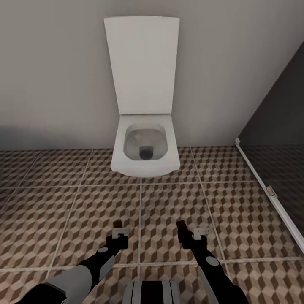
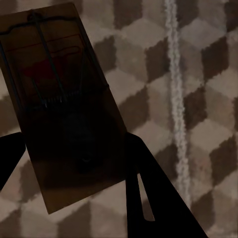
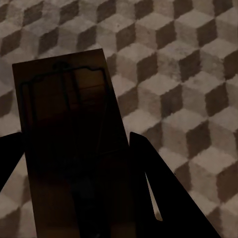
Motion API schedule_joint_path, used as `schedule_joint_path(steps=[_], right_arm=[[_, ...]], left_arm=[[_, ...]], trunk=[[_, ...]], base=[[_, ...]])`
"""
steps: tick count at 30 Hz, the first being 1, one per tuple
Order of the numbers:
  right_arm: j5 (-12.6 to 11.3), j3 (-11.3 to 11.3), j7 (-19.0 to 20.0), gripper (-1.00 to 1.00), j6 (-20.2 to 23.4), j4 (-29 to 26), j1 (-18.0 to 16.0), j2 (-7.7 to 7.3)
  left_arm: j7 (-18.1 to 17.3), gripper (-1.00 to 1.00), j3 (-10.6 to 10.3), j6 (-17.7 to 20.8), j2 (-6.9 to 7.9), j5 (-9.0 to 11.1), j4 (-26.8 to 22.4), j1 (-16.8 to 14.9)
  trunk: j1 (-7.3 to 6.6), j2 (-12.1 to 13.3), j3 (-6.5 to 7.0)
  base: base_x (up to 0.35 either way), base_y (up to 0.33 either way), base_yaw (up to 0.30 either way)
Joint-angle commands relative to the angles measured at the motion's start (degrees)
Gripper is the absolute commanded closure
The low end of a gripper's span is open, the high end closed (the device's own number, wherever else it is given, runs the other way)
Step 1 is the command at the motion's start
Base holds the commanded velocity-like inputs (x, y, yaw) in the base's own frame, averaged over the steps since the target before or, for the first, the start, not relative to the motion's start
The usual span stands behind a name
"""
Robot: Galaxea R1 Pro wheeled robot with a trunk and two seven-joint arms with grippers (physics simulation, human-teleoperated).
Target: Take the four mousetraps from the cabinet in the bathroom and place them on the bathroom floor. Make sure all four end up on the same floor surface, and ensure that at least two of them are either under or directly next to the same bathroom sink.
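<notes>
While I face the toilet (image 1: 143, 139) at 12 o'clock | both end effectors grip one mousetrap each: left (image 2: 59, 109), right (image 3: 74, 148) | held low, ready for the bathroom floor (image 1: 63, 202).

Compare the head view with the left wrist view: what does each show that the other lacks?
Head view: a white toilet with its lid up against the wall, a dark glass panel to the right, and both arms, the right tool included.
Left wrist view: a close look at the mousetrap between the left tool's fingers, its wire spring and red mark visible.
Both: the cube-patterned floor with pale grout lines, and the left tool.
</notes>
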Motion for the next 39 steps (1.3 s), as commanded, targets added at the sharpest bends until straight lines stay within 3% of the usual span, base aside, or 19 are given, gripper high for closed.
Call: schedule_joint_path(steps=[1, 6, 18, 26, 39], right_arm=[[-0.56, 0.18, -0.52, 1.00, 0.25, -0.16, -0.01, -0.05], [-0.49, 0.18, -0.41, 1.00, 0.22, -2.27, -0.01, -0.41], [-0.47, -0.06, -0.20, 1.00, 0.21, -4.46, -0.01, -2.99], [-0.53, 0.04, -0.02, 1.00, 0.01, -7.09, -0.01, -4.42], [-0.47, 0.26, -0.12, 1.00, -1.19, -7.51, -0.01, -4.75]], left_arm=[[-0.01, 1.00, -0.48, -0.25, 0.00, 0.55, 0.07, -0.04], [-0.04, 1.00, -0.48, -0.33, 0.00, 0.55, 0.00, -0.04], [-0.28, 1.00, -0.48, -0.57, -0.62, 0.48, -0.61, -0.04], [-0.16, 1.00, -0.56, -0.27, -0.78, 0.54, -5.15, -0.04], [-0.05, 1.00, -0.75, -0.16, -0.79, 0.55, -5.14, -0.04]], trunk=[[-0.01, -0.01, -0.11], [-0.01, -0.01, -0.24], [-0.01, -0.01, -0.26], [-0.01, -0.01, -0.26], [-0.01, -0.01, -0.26]], base=[[0.000, 0.000, 0.000], [0.000, 0.000, 0.000], [0.000, 0.000, 0.000], [0.000, 0.000, 0.000], [0.000, 0.000, 0.000]])
